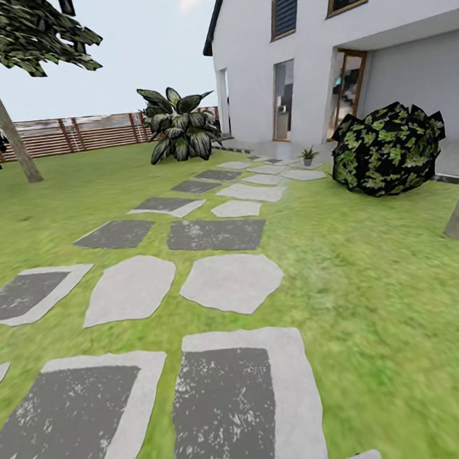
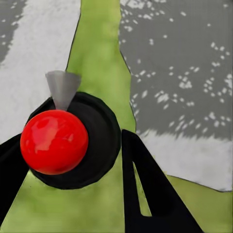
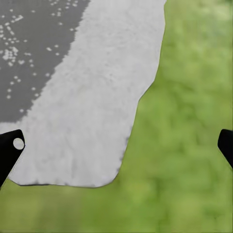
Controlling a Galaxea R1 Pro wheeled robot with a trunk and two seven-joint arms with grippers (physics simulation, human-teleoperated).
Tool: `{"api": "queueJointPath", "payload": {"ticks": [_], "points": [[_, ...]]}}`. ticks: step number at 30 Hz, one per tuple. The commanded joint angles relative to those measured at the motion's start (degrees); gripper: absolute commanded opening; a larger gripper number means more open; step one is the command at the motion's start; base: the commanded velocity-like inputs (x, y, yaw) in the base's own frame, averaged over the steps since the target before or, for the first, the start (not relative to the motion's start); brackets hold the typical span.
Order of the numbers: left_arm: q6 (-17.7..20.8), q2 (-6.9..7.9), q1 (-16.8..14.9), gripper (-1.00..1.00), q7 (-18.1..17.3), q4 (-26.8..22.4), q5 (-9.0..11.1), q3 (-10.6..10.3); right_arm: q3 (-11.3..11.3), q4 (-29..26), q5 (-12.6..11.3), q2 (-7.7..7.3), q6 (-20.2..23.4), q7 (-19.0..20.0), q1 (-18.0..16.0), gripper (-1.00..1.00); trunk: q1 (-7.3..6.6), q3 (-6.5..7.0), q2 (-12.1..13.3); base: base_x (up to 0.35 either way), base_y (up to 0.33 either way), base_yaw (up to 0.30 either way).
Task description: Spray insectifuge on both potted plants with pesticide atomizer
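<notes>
Pesticide atomizer (image 2: pixel 54 141) sits between the black fingers (image 2: pixel 150 194) of the left pincer (image 2: pixel 73 160), its red round top and grey nozzle seen end-on over the lawn (image 2: pixel 97 48) and a stepping stone (image 2: pixel 184 73), so that pincer is closed on it. Right pincer (image 3: pixel 119 145) hangs wide apart and holds nothing, its two dark fingertips (image 3: pixel 9 150) at opposite sides above a pale stone's edge and grass. One potted plant (image 1: pixel 308 155) stands far off on the paving near the house (image 1: pixel 325 52), between the broad-leaved bush (image 1: pixel 177 126) and the dark round bush (image 1: pixel 389 147), at the far end of the stone path (image 1: pixel 216 234).
</notes>
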Motion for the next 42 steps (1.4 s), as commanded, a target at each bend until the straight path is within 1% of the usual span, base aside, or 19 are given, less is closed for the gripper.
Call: {"api": "queueJointPath", "payload": {"ticks": [1,24,35,42], "points": [[-0.13,-0.03,-0.02,-1.0,-0.14,-0.06,-0.42,0.48,-0.49,-0.08,0.48,0.05,-0.13,0.09,-0.02,1.0,0.02,-0.05,-0.02,0.338,0.0,0.0],[-0.13,-0.03,-0.02,-1.0,-0.1,-0.05,-0.42,0.49,-0.49,-0.04,0.47,0.07,-0.13,0.09,-0.02,1.0,0.02,-0.05,-0.02,0.339,0.0,0.0],[-0.1,-0.03,-0.02,-1.0,-0.09,-0.05,-0.42,0.49,-0.49,-0.04,0.44,0.07,-0.13,0.09,-0.02,1.0,0.02,-0.79,-0.02,0.338,0.0,0.0],[-0.1,-0.03,-0.02,-1.0,-0.09,-0.05,-0.42,0.48,-0.43,-0.04,0.49,0.07,-0.13,0.09,-0.02,1.0,0.02,-0.86,-0.02,0.339,0.0,0.0]]}}
